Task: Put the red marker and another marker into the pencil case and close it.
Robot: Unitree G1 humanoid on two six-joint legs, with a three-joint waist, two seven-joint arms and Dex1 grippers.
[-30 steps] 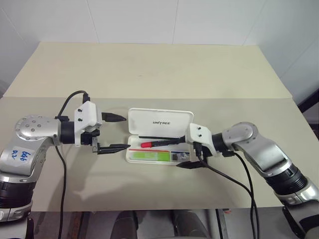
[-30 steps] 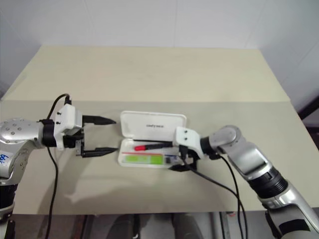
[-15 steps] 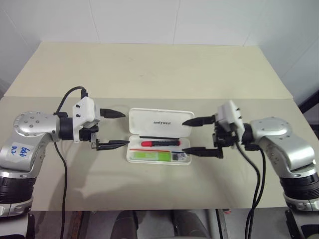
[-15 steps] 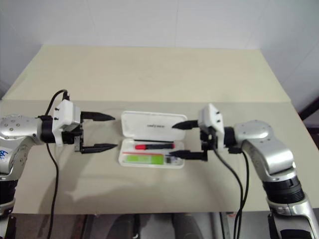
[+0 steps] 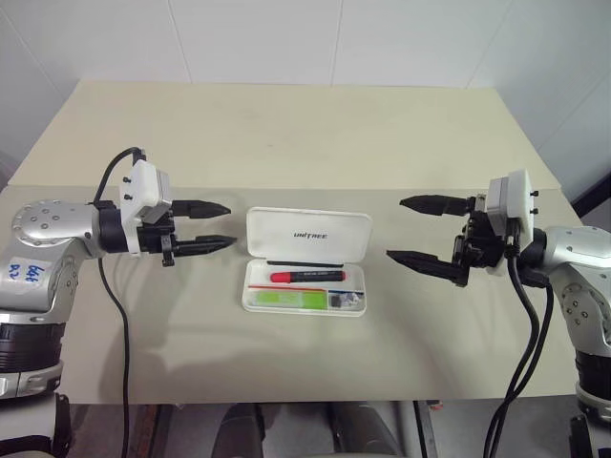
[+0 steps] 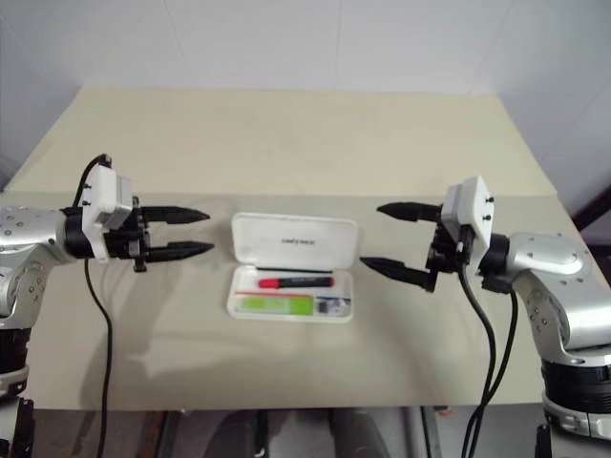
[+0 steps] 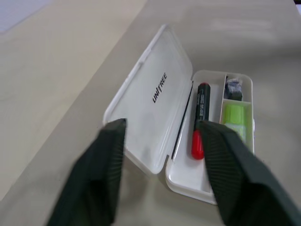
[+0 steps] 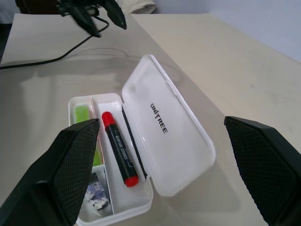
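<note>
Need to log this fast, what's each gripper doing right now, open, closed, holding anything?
Left gripper: open, narrow gap, holding nothing.
Right gripper: open wide, holding nothing.

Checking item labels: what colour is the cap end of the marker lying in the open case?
Bright red, on a black barrel: the red marker, clearest in the right wrist view.

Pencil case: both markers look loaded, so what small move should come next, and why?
Probably bring the left hand in behind the open lid to tip it shut. The white hard-plastic hinged pencil case lies open on the table, the slim red-and-black marker and the flat lime-green highlighter already rest inside, and both hands hover empty beside it, the right hand further off.
</note>
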